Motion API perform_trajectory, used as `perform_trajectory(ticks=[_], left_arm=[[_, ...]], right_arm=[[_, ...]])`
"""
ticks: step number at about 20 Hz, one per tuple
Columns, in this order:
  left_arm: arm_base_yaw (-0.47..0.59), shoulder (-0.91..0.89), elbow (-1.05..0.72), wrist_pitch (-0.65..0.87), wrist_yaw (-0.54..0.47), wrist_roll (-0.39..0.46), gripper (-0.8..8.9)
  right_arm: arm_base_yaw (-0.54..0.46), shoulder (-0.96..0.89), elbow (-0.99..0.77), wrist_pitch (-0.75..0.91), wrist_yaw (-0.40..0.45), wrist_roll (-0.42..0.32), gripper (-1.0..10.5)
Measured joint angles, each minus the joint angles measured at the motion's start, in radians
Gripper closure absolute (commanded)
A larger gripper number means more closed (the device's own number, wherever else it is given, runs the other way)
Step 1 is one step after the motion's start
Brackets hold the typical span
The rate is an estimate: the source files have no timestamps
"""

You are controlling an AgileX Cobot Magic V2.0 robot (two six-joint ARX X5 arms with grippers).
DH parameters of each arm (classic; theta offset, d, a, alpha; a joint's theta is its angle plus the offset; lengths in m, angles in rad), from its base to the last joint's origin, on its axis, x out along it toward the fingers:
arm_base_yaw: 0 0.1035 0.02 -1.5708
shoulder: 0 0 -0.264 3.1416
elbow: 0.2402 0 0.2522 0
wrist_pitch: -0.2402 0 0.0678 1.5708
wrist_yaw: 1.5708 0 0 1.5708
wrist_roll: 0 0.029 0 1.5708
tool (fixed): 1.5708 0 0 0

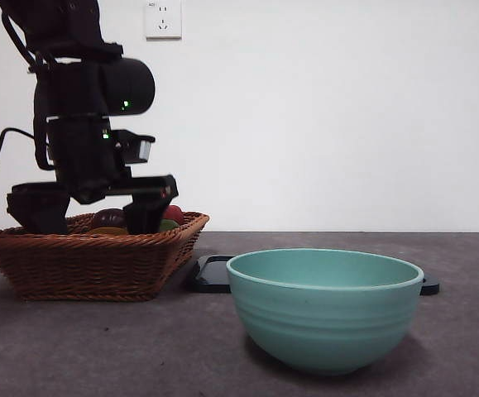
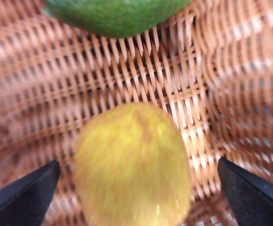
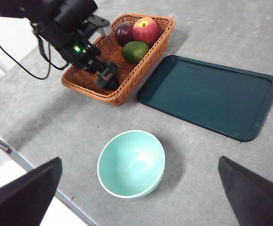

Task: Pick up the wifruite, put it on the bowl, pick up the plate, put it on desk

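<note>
Left gripper (image 1: 94, 213) is down inside the brown wicker basket (image 1: 90, 265), jaws wide apart, one either side of the small rounded orange-tan wifruite (image 2: 134, 165). In the left wrist view the fruit lies on the woven basket floor between the two black jaw tips, not touched by either; the view is blurred. A green fruit (image 2: 115, 14) lies further along the basket floor, beyond the wifruite.

From the right wrist view, the basket sits toward one far corner of the dark grey mottled desk (image 3: 211, 28). At its end away from the arm are a dark purple fruit (image 3: 124, 33), a red-yellow apple (image 3: 145, 29) and the green fruit, close together. The left arm's black body covers the other end of the basket, so the wifruite is hidden in that view.

A dark teal rectangular tray (image 3: 207, 96) lies flat on the desk just beside the basket. The large mint-green ribbed bowl (image 1: 323, 310) stands upright on the desk, apart from both basket and tray, nearer the desk's front edge.

Right gripper (image 3: 138, 197) hangs high above the desk over the bowl's side, jaws apart, holding nothing.

A white wall socket (image 1: 163, 18) is on the wall behind.
</note>
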Motion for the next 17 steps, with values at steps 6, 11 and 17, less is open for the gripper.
perform_trajectory(ticks=[6,11,17], left_arm=[[0.002,0.007,0.004,0.020,-0.007,0.006,3.97],[0.002,0.008,0.069,-0.011,-0.006,0.006,5.77],[0.002,0.008,0.152,-0.095,-0.006,0.014,5.75]], right_arm=[[0.000,0.000,0.000,0.000,-0.002,0.000,2.6],[0.000,0.000,0.000,0.000,-0.003,0.000,2.6],[0.000,0.000,0.000,-0.005,-0.005,0.000,2.6]])
